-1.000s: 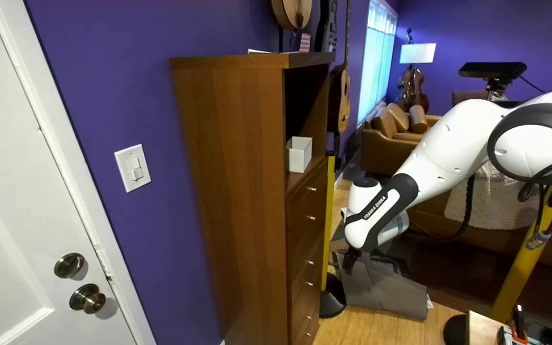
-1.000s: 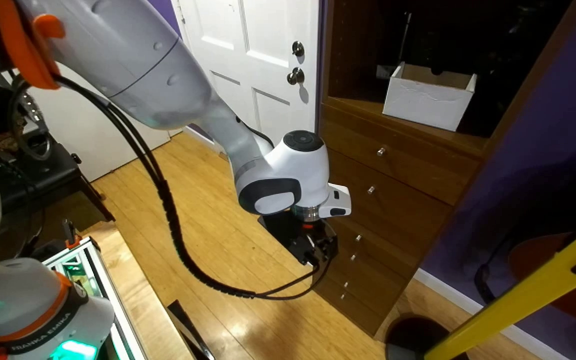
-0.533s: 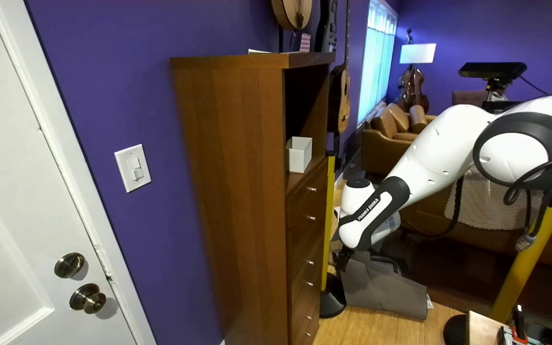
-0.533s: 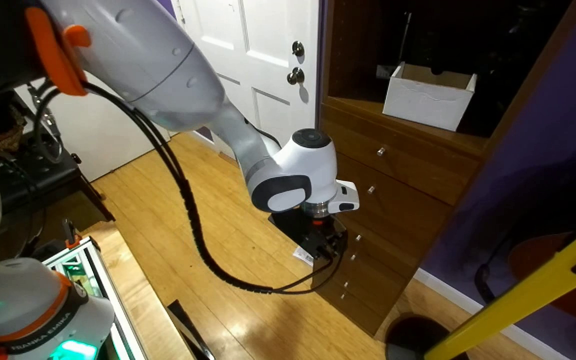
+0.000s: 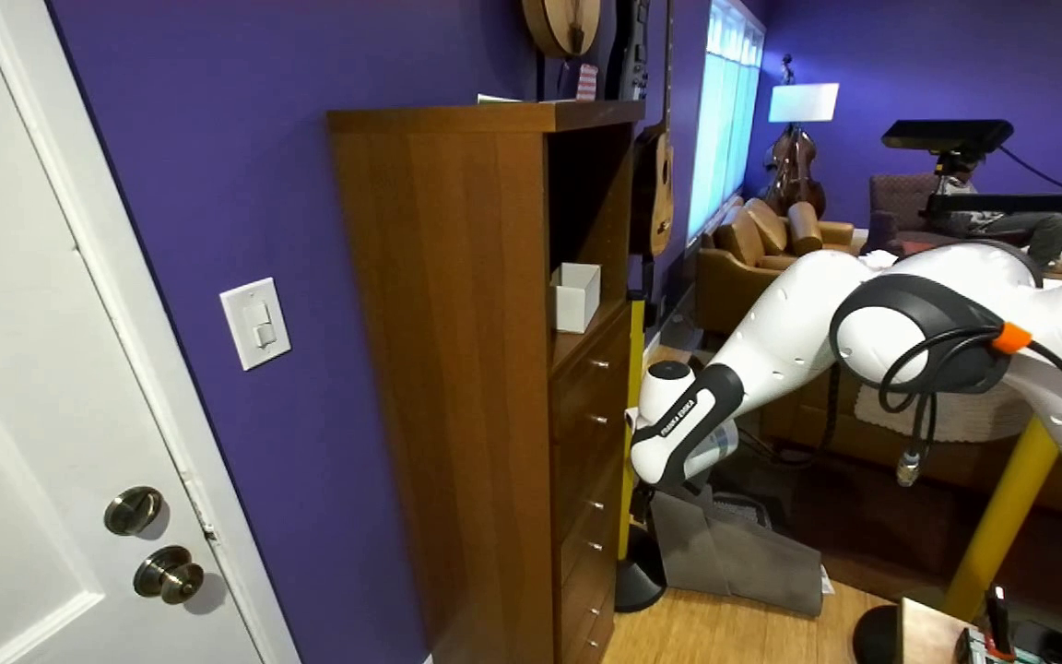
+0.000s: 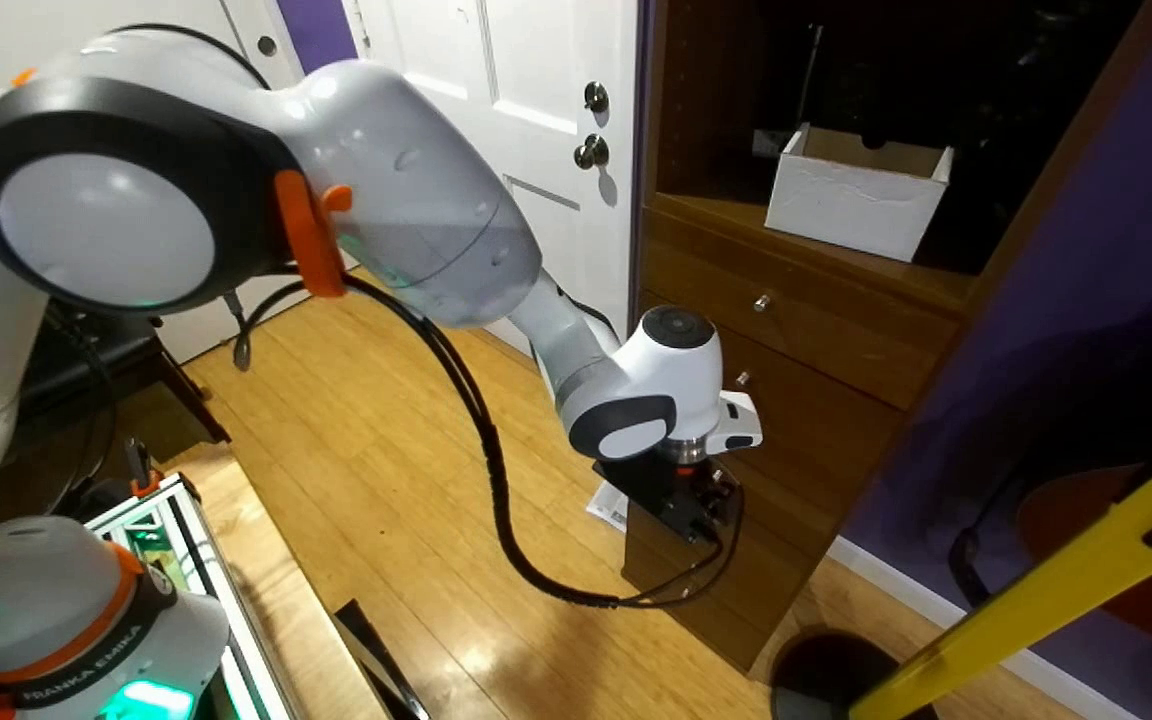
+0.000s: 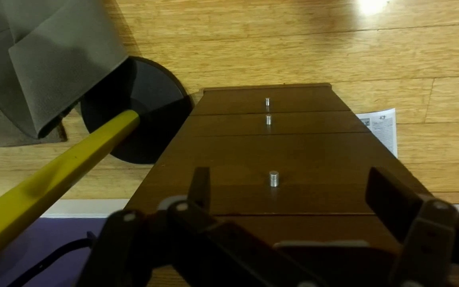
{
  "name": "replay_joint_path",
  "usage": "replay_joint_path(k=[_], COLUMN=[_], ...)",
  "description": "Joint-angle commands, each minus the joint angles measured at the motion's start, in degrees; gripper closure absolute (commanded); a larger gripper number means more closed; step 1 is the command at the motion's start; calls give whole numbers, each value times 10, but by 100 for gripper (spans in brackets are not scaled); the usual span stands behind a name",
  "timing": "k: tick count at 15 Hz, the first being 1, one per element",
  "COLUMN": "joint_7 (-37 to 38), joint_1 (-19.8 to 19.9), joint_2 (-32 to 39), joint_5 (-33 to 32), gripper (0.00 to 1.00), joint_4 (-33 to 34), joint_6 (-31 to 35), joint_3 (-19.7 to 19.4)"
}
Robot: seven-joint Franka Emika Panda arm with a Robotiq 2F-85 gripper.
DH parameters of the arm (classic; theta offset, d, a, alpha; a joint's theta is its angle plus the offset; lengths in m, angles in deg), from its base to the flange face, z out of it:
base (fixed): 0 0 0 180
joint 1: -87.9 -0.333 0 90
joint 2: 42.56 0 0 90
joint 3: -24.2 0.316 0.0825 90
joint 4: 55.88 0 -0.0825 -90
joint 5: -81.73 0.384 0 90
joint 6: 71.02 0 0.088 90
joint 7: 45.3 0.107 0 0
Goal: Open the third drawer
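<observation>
Since the earlier frame, my white arm point(image 5: 789, 318) shifts toward the tall brown cabinet point(image 5: 457, 369), its elbow point(image 5: 872, 341) sinking lower, and my pincer point(image 7: 289, 185) goes along with it. Its black fingers point(image 7: 391, 203) stand spread well apart in the wrist view, drawer fronts point(image 7: 321, 167) showing between them. Around me the room has purple walls point(image 5: 199, 138), a white door point(image 5: 24, 304) and pale floorboards point(image 6: 386, 480). Near my base point(image 6: 46, 600) a light-wood surface point(image 6: 281, 600) carries a metal frame point(image 6: 191, 555). On the cabinet's shelf point(image 6: 711, 205) sits a white box point(image 6: 851, 210); next to the cabinet a yellow pole point(image 7: 54, 176) rises from a round black foot point(image 7: 153, 91), with folded grey material point(image 7: 66, 52) close beside that. Further back I see a tan sofa point(image 5: 720, 295) and an armchair point(image 5: 895, 198) with a person point(image 5: 1045, 238) seated in it. The third drawer point(image 5: 586, 515), counted from the top, lies closed in the cabinet, and its small knob point(image 5: 597, 505) shows near my pincer in an exterior view; whether we touch, I cannot tell. That knob is hidden in the wrist view, while three lower knobs point(image 7: 273, 178) show plainly. As for what differs, the end of my arm now appears closer to that same knob in an exterior view than half a second earlier, and the armchair and person come clear of my arm. Box, pole and surface stay put.
</observation>
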Motion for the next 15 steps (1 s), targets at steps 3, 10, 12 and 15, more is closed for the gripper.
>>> replay_joint_path(k=[3,10,12,15], joint_7=[-18,-35,-41,-40], joint_1=[47,77,87,96], joint_2=[80,129,135,142], joint_5=[-12,-30,-29,-26], gripper=[0,9,29,45], joint_4=[74,134,144,150], joint_6=[61,78,74,70], joint_3=[47,91,104,115])
